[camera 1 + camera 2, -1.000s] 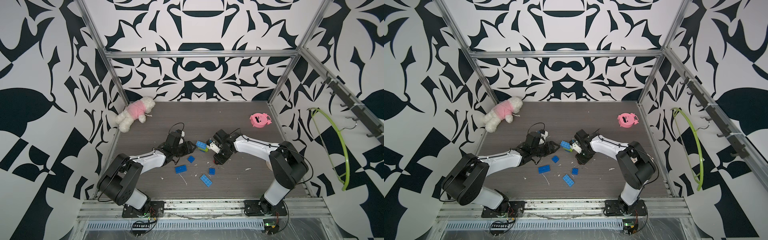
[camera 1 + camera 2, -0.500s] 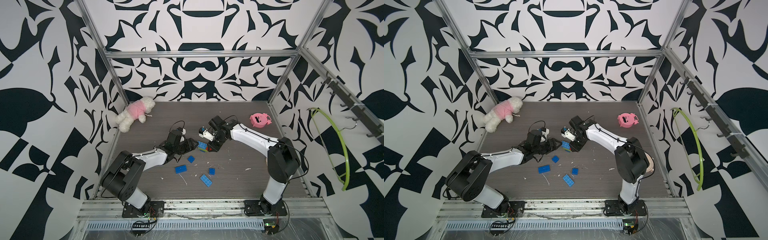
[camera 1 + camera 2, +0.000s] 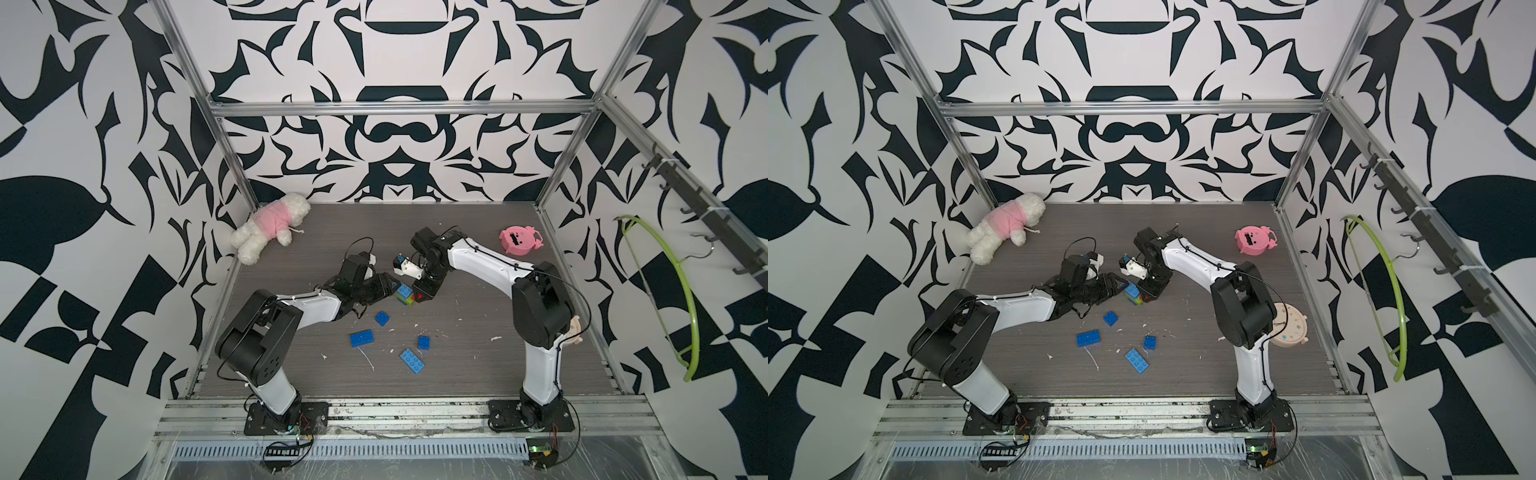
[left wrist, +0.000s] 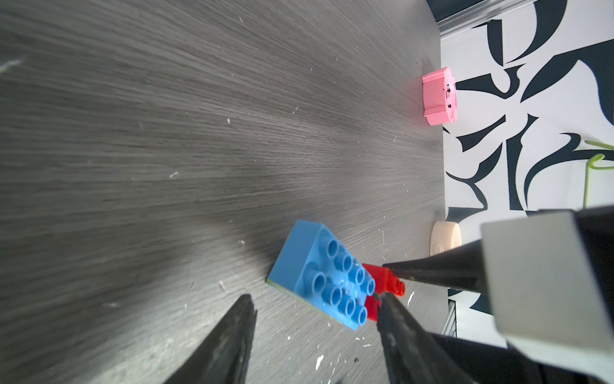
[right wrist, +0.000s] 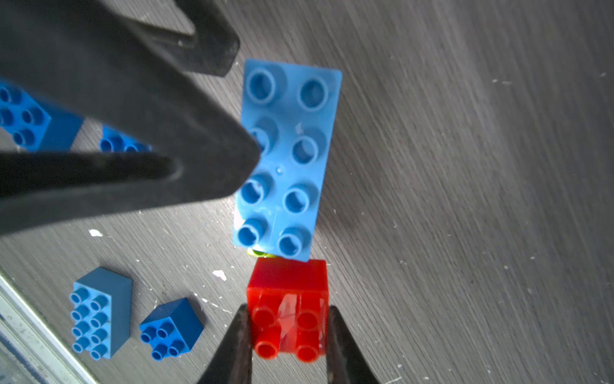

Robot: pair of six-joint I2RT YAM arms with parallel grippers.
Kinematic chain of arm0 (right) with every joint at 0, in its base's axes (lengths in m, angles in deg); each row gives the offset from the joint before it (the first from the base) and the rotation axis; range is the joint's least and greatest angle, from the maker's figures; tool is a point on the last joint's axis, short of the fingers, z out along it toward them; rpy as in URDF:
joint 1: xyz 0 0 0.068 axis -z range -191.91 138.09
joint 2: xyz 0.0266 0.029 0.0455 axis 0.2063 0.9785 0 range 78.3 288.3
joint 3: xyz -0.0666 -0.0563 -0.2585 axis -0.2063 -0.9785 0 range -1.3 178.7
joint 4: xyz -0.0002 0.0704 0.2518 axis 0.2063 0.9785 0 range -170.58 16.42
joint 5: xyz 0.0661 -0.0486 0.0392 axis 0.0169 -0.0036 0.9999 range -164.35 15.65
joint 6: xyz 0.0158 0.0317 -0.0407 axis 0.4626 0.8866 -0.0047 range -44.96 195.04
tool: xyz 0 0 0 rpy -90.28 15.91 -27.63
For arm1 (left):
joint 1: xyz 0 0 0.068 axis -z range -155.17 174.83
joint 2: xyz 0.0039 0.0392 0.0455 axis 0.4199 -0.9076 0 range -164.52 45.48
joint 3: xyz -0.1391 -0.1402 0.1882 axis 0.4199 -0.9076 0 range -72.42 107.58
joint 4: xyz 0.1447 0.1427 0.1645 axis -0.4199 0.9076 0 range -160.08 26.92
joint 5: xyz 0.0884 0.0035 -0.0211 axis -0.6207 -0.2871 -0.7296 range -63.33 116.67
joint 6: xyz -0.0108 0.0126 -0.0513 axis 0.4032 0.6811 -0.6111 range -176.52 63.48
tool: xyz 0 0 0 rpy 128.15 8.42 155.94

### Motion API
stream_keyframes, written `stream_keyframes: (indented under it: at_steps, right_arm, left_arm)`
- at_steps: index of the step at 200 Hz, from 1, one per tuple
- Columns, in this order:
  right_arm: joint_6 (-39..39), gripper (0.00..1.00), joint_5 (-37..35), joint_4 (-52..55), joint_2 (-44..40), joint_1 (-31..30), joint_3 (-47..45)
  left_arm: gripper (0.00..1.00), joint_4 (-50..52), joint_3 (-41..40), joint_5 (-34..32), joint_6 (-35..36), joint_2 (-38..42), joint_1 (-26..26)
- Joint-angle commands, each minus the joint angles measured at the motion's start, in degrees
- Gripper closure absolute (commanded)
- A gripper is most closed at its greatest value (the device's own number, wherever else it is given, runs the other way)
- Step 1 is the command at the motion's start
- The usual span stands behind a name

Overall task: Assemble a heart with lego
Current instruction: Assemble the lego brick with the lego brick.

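Observation:
The joined lego is a blue 2x4 brick [image 5: 287, 156] stacked on a lime green brick [image 5: 257, 253], in the middle of the floor in both top views [image 3: 404, 293] [image 3: 1133, 292]. A heart shape is not in view. My right gripper [image 5: 289, 332] is shut on a red 2x2 brick [image 5: 287, 292] [image 4: 385, 282], held against one end of that stack. My left gripper [image 4: 315, 299] [image 3: 388, 286] is open at the stack's other side, with one finger [image 4: 392, 319] next to the red brick. Several loose blue bricks [image 3: 361, 338] [image 3: 412, 360] [image 3: 1110, 318] lie nearer the front.
A plush bear in pink [image 3: 270, 226] lies at the back left and a pink round toy [image 3: 519, 241] at the back right. A beige clock [image 3: 1289, 328] sits behind the right arm's base. A green hoop [image 3: 681, 291] hangs on the right wall. White scraps dot the floor.
The right arm swung toward the back and its gripper now sits at the stack's right end. The left gripper barely moved, staying beside the stack.

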Motion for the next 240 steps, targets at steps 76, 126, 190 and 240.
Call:
stream_keyframes:
  at_steps: [76,126,190,240]
  right_arm:
    - [4.7,0.83,-0.3,1.3,-1.1,-0.5,1.5]
    - [8.1,0.84,-0.6,-0.8,-2.4,-0.6,-0.4]
    - [10.8,0.84,-0.9,-1.9,-3.9,-1.8,-0.8]
    - [11.5,0.84,-1.4,-1.2,-2.2,-2.5,-0.2]
  left_arm:
    - [0.42,-2.4,1.1,1.6,-0.3,-2.1,-0.2]
    - [0.44,-4.7,0.1,1.1,-0.6,-3.1,-0.1]
    - [0.45,-5.9,-0.7,0.9,-1.1,-3.1,-0.1]
    - [0.45,-6.8,-0.7,1.1,-1.6,-3.7,-0.1]
